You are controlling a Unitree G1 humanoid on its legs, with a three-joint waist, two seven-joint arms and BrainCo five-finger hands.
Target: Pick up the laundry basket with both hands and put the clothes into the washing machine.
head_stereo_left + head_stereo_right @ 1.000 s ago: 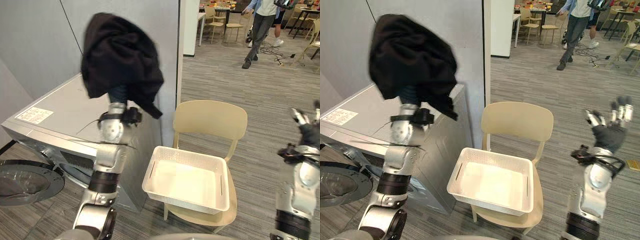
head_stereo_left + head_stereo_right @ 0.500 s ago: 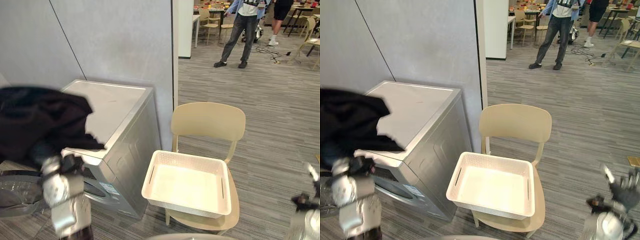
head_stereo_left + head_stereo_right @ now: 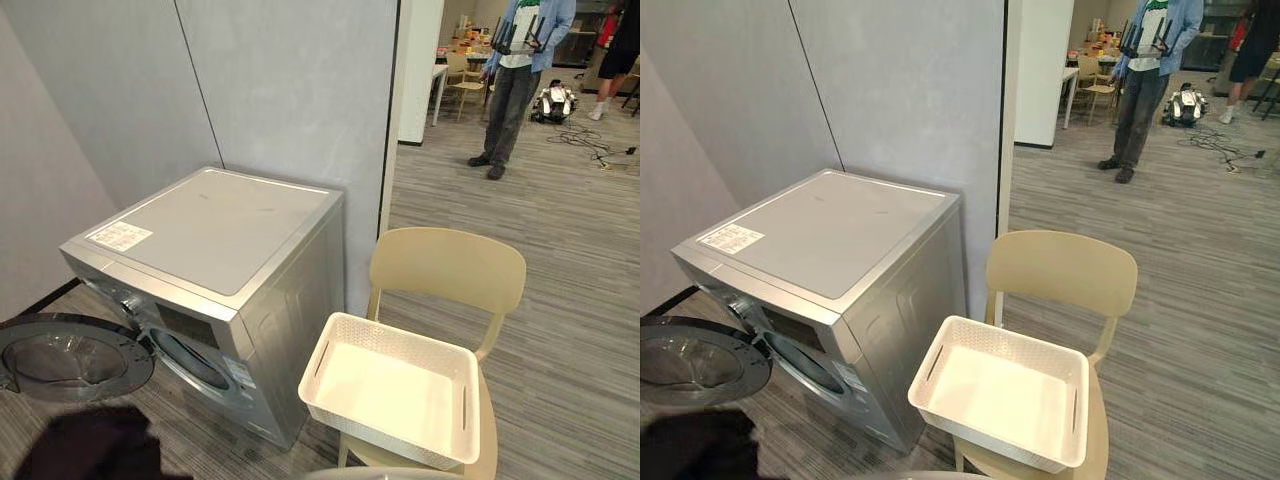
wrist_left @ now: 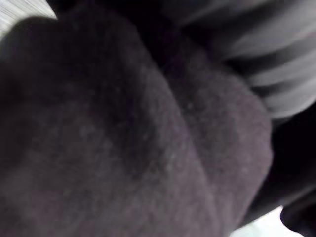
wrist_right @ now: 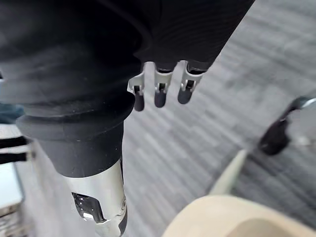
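Observation:
The white laundry basket [image 3: 390,336] sits empty on a beige chair [image 3: 450,265], right of the silver washing machine [image 3: 210,230]. The machine's round door [image 3: 70,358] hangs open at the lower left, beside the drum opening [image 3: 190,362]. A black garment [image 3: 100,448] bunches low in front of that door. In the left wrist view the same dark cloth [image 4: 123,148] covers my left hand, whose ribbed cover [image 4: 276,64] shows at one corner. My right hand [image 5: 159,93] hangs over the floor with relaxed fingers, holding nothing, near the chair's edge [image 5: 222,217].
A grey wall [image 3: 290,90] stands behind the washer and ends at a corner by the chair. A person [image 3: 515,80] stands in the far room among tables and chairs. Grey plank floor stretches to the right of the chair.
My left arm has swung down with the black garment, from above the washer to low before the open door. My right arm has dropped below the eye views. The camera has shifted.

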